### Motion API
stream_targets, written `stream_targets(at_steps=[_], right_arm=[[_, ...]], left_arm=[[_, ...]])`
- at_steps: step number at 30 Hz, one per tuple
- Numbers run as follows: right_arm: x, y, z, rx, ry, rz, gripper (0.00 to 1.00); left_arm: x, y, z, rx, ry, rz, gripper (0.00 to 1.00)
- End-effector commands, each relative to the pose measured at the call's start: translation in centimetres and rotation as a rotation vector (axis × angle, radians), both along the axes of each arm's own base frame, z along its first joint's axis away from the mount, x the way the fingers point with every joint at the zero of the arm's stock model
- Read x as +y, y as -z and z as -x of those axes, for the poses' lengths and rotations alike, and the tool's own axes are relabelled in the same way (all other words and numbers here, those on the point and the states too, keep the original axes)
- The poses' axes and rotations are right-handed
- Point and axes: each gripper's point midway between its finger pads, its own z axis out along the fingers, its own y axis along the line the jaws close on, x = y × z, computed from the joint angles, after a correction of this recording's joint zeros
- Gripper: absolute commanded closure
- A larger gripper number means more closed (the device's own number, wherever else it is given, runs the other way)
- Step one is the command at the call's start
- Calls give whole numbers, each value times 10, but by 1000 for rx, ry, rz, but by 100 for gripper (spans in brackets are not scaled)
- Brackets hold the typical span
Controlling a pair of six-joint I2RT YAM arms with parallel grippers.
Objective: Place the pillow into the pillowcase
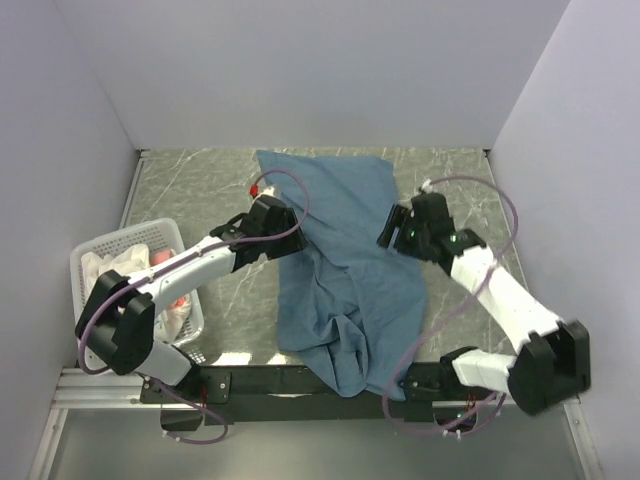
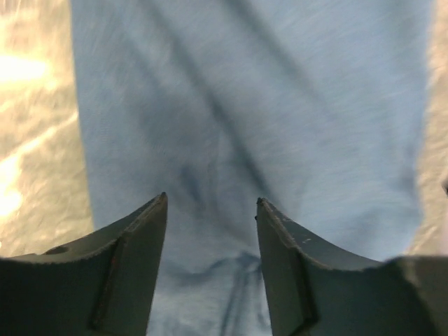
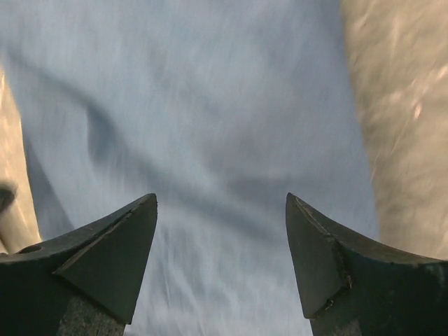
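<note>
Pillowcase (image 1: 340, 260) close below left fingers (image 2: 133, 266) and right fingers (image 3: 105, 266), both pairs parted, empty.

**A:** How is the light behaving in the overhead view?

**B:** It is falling evenly from above. The pale walls (image 1: 300, 70) are glowing softly, and only faint shadows are showing on the marbled table (image 1: 190, 190) beside the pillowcase (image 1: 340, 270). Everything there but the blurred right arm is reading sharp.

**A:** And the wrist cameras?

**B:** Both are blurring. In the left wrist view the cloth is smearing, dark diagonal shadows are crossing it, and the table is blowing out into glare along the left edge. In the right wrist view the fabric is streaking too, and the dark fingers (image 3: 105, 259) are sitting soft and underexposed at the bottom.
</note>
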Motion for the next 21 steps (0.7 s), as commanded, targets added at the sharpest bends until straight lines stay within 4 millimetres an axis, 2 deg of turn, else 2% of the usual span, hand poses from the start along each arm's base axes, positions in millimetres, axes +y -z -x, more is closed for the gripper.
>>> stream_targets(at_steps=[1,2,3,5,6,8,9,11,12,13,14,15,16,17,18,20,21], right_arm=[[43,-19,54,-100,-125,-37,20],[49,-18,64,-92,-120,-48,20],[66,-8,87,-74,-184,-38,20],[72,-9,100,-97,-180,-58,20],[70,1,105,-83,-173,-43,20],[62,10,104,-75,-144,-5,19],[61,9,102,-78,-146,8,18],[54,12,96,-76,-135,61,17],[52,10,94,-75,-135,71,17],[48,8,89,-73,-126,74,17],[38,6,81,-73,-111,72,17],[30,2,74,-82,-88,63,16],[22,-5,64,-104,-58,50,16],[-4,-7,49,-105,17,55,15],[-4,-17,39,-124,14,14,16],[-18,-15,21,-108,49,30,14],[-25,-26,7,-122,73,21,13]], left_arm=[[-14,11,1,12,36,45,39],[-16,14,-1,14,40,45,38],[-20,14,-5,4,50,53,38],[-31,23,-9,13,74,76,41],[-34,22,-14,9,79,91,51],[-36,25,-22,6,66,93,79],[-33,27,-26,10,55,84,99],[-14,27,-32,24,5,63,99],[5,30,-36,38,-48,57,99],[17,14,-37,9,-76,79,99],[33,19,-32,20,-105,74,99],[61,20,-36,32,-200,65,99],[77,7,-35,7,-239,88,99],[92,18,-28,32,-269,90,99],[106,16,-33,20,-308,119,99],[112,22,-29,45,-318,133,99],[112,25,-28,56,-314,130,99]])
